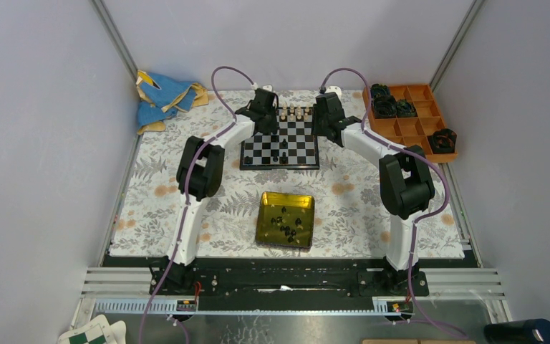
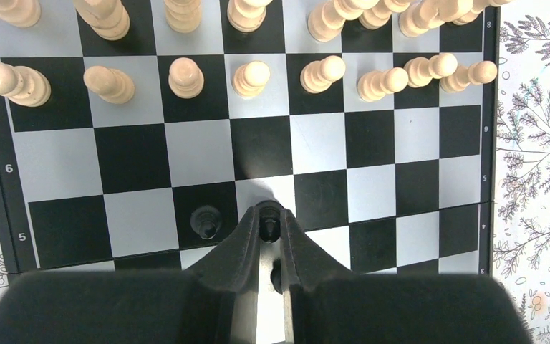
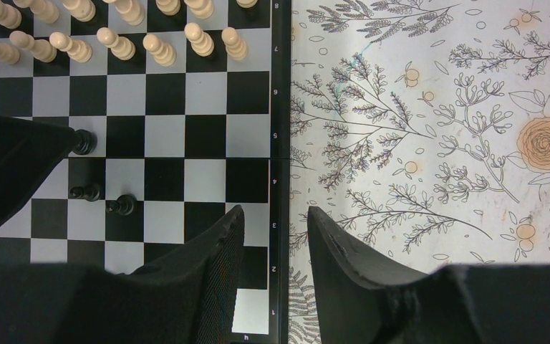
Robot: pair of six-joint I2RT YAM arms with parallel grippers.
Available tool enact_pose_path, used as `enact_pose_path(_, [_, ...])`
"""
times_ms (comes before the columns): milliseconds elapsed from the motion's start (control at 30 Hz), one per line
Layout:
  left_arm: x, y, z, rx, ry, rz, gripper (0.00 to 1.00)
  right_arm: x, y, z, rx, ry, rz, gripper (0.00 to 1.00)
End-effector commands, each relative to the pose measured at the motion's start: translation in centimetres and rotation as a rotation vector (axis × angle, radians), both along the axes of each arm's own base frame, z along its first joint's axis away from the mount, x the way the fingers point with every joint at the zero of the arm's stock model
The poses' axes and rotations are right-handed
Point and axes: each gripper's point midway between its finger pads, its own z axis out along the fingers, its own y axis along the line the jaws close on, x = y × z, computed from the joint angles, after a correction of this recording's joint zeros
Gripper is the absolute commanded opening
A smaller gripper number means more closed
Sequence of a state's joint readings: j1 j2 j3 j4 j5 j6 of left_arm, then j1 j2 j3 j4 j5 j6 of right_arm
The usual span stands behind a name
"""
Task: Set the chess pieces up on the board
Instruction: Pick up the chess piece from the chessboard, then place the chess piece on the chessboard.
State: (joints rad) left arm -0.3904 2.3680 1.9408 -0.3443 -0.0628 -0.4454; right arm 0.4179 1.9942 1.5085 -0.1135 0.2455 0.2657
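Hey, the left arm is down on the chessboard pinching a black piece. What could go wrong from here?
1. The left gripper seems to hold the black piece only at its very fingertips, so the piece may slip or topple when it is moved or let go.
2. Another black pawn stands on the square right beside that gripper. A sideways move could knock it over.

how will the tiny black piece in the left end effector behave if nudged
Likely tippy: the black piece looks narrow with a small base. Probably light and rigid, so it may slip or twist, as the left end effector pinches it only at its tips.
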Motion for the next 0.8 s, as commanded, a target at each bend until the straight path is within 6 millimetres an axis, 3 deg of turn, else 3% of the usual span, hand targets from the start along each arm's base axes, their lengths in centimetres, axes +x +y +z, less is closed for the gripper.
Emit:
enact_pose_path(0, [0.8,-0.3,3.4,0.018,-0.076,-0.01,0.12,0.9,-0.1,4.4,0.03,-0.106,-0.015,0.44])
enact_pose_path(200, [-0.2,0.3,5.7,0.034,-0.103,0.007,0.08,1.0,-0.1,4.7,0.03,-0.112,-0.017,0.44])
enact_pose_path(433, [-2.8,2.3,6.7,0.069,-0.097,0.051,0.02,1.2,-0.1,5.4,0.035,-0.123,-0.017,0.44])
enact_pose_path(767, [-8.1,4.2,8.2,0.089,-0.079,0.051,0.0,1.4,0.0,6.1,0.039,-0.134,-0.015,0.44])
